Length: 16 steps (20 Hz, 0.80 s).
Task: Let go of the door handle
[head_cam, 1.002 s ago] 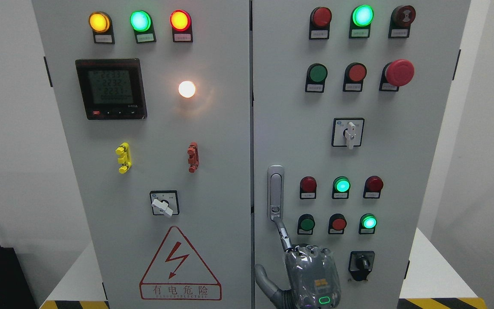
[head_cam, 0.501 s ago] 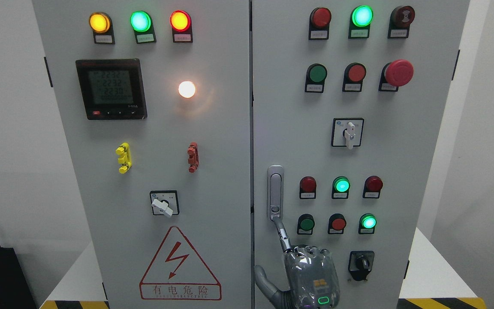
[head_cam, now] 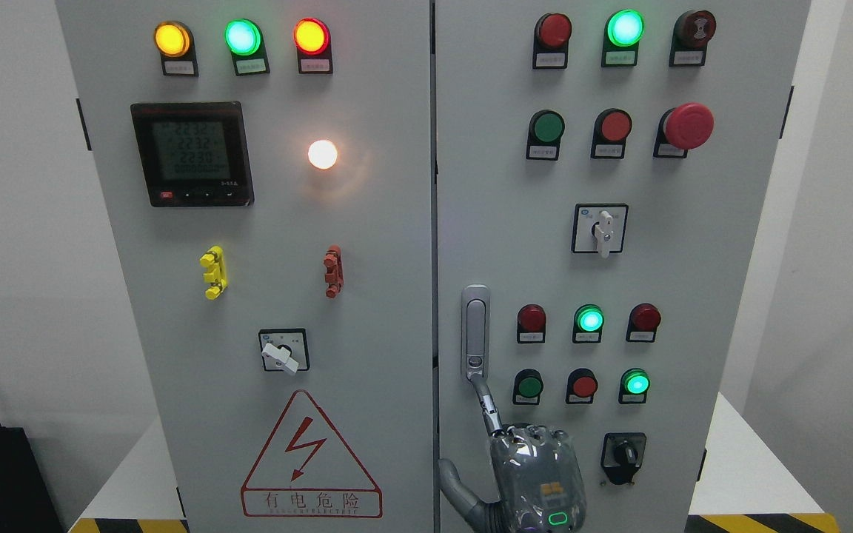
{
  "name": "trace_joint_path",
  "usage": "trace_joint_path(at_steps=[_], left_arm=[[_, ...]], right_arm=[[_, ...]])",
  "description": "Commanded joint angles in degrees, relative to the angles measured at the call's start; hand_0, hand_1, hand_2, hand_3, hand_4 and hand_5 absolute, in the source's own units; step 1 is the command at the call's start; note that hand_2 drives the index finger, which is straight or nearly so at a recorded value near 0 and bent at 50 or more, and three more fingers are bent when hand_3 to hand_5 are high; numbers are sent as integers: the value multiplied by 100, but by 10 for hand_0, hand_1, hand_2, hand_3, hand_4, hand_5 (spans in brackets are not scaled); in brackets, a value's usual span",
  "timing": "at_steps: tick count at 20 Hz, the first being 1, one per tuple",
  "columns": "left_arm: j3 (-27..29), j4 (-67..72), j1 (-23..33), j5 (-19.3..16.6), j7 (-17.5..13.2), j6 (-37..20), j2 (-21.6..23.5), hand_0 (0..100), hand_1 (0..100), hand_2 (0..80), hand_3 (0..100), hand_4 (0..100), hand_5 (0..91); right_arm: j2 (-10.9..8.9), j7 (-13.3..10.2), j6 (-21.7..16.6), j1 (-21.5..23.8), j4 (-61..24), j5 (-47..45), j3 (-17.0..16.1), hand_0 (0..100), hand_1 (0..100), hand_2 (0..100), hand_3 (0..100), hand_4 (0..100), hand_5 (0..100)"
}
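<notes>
A silver door handle [head_cam: 475, 332] stands upright at the left edge of the cabinet's right door [head_cam: 693, 244]. My right hand [head_cam: 504, 444] rises from the bottom edge just below it. Its index finger [head_cam: 487, 406] is stretched up and its tip touches the handle's lower end near the lock. The thumb [head_cam: 455, 481] sticks out to the left and the other fingers are folded at the knuckles. The hand grips nothing. My left arm does not show.
Both grey cabinet doors are closed, with a narrow seam [head_cam: 434, 222] between them. Lit lamps and push buttons [head_cam: 590, 319] sit right of the handle, with a black rotary switch [head_cam: 624, 453] beside my hand. The left door carries a meter [head_cam: 192, 152] and a warning triangle [head_cam: 311, 457].
My right hand has sunk very slightly; its index finger stays at the handle's lower end. Nothing else has moved.
</notes>
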Motion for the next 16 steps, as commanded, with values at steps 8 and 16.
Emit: trace_joint_path(at_steps=[8, 16], left_arm=[[-79, 114, 0, 0, -4, -2, -1, 120, 389, 0, 0, 0, 0], [-79, 114, 0, 0, -4, -2, -1, 120, 389, 0, 0, 0, 0]], right_arm=[[13, 67, 33, 29, 5, 0, -5, 323, 247, 0, 1000, 1000, 982], [13, 32, 16, 38, -13, -9, -14, 322, 248, 0, 1000, 1000, 982]])
